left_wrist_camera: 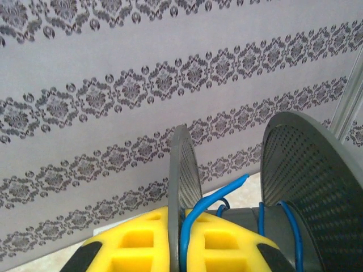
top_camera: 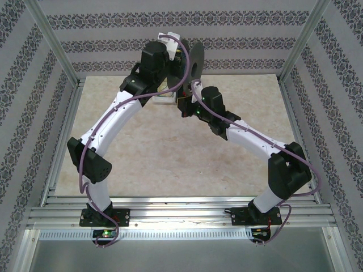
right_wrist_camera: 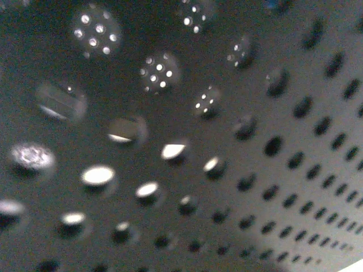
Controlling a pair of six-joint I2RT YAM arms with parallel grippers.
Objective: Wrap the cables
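A black spool point(top_camera: 197, 59) with perforated flanges is held up over the back centre of the table. In the left wrist view, my left gripper point(left_wrist_camera: 181, 221) has its yellow fingers point(left_wrist_camera: 136, 241) shut on the spool's thin left flange point(left_wrist_camera: 182, 164). The blue cable point(left_wrist_camera: 218, 195) runs down beside that flange between the fingers, and its free end sticks up to the right. More blue turns point(left_wrist_camera: 290, 226) lie on the grey hub point(left_wrist_camera: 244, 218) beside the right flange point(left_wrist_camera: 317, 187). My right gripper point(top_camera: 186, 105) is just in front of the spool. A perforated flange point(right_wrist_camera: 227, 141) lies blurred and very close in the right wrist view, hiding the fingers.
The patterned back wall point(left_wrist_camera: 113, 85) stands right behind the spool. Aluminium frame posts point(top_camera: 51, 39) rise at the back corners. A small white block point(top_camera: 164, 101) sits on the table point(top_camera: 147, 158) under the left arm's wrist. Purple cords point(top_camera: 181, 79) loop along both arms.
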